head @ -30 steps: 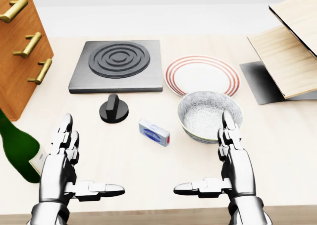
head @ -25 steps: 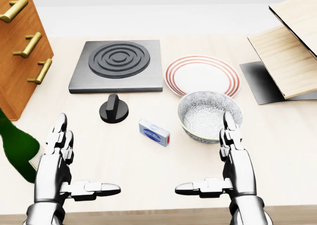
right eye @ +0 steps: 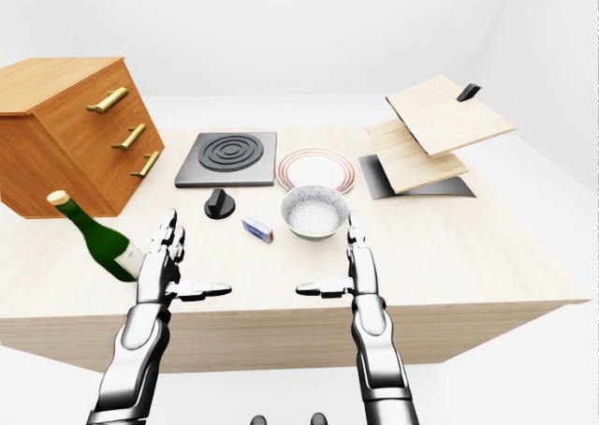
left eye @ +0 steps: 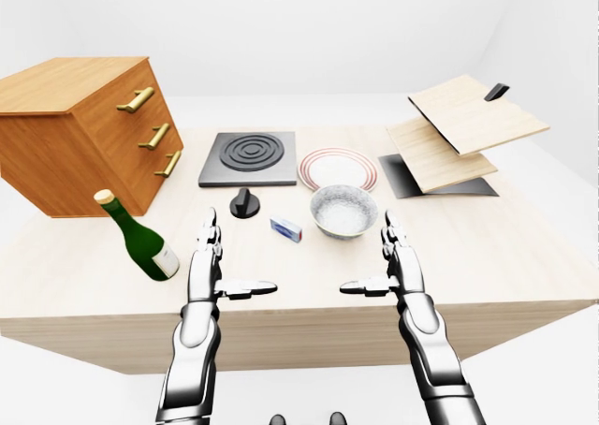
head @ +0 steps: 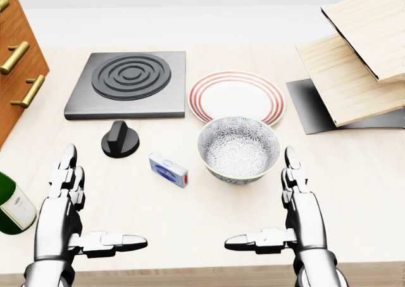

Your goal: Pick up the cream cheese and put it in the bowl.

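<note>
Nothing of the task proper is done yet, as I read it. The cream cheese (head: 169,169), a small blue-and-white packet, lies flat on the light wooden table (head: 354,192), just to the left of the patterned bowl (head: 239,149) in the head view and apart from it. The bowl looks empty, though its speckled inside makes that hard to swear to.

My left hand (head: 63,220) hovers low at the table's near edge, fingers extended and spread, thumb pointing inward, holding nothing. My right hand (head: 297,217) mirrors it below the bowl, likewise splayed and empty. Neither touches the packet; both sit well short of it.

Around the work area I see a black knob (head: 120,140) left of the packet, a dark hob plate (head: 126,85) above that, and a red-ringed plate (head: 235,96) beyond the bowl. A green wine bottle (right eye: 98,238) leans at the left, near the wooden drawer cabinet (right eye: 70,130).

What remains, I judge, is everything: reach, close round the packet, lift, carry it the short way right, and release over the bowl.
</note>
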